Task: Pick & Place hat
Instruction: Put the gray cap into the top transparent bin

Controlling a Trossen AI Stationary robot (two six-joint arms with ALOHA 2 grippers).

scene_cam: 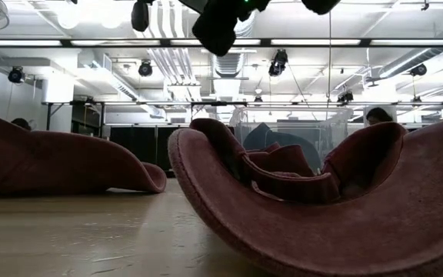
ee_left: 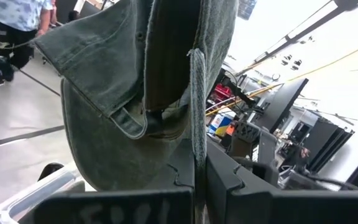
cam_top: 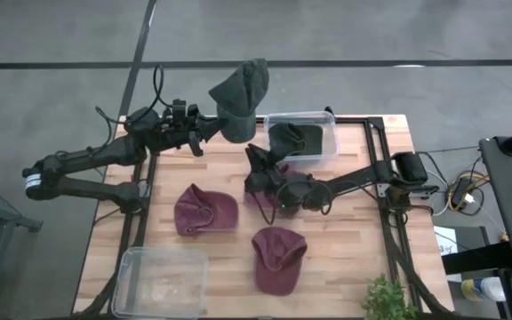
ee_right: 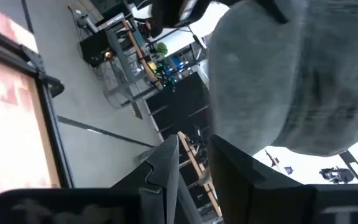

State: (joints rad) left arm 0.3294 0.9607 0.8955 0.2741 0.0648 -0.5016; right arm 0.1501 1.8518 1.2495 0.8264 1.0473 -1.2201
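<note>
My left gripper [cam_top: 210, 126] is shut on a dark grey-green cap [cam_top: 241, 96], held high over the table's far edge, just left of a clear bin [cam_top: 332, 120]. The cap fills the left wrist view [ee_left: 135, 93]. My right gripper [cam_top: 254, 160] is at mid-table, below the cap and pointing up at it [ee_right: 278, 81]. Its fingers [ee_right: 163, 168] stand a narrow gap apart with nothing between them. A second dark hat [cam_top: 293, 140] lies in the bin. Three maroon hats lie on the table: [cam_top: 204, 210], [cam_top: 278, 258], and one partly under the right arm [cam_top: 265, 197]. My left gripper pinches a narrow strip of cloth at the cap's rim [ee_left: 197, 118] between its two fingers [ee_left: 241, 186]. The fingers come about level from the table's left. The cap is lifted clear of the table and stands out beyond the fingertips, its hollow side toward the wrist camera.
A second clear bin [cam_top: 160, 281] stands at the near left corner. A plant [cam_top: 388, 300] is at the near right edge. The maroon hats fill the low view [scene_cam: 298, 200]. A person [ee_left: 17, 25] walks on the floor beyond the table.
</note>
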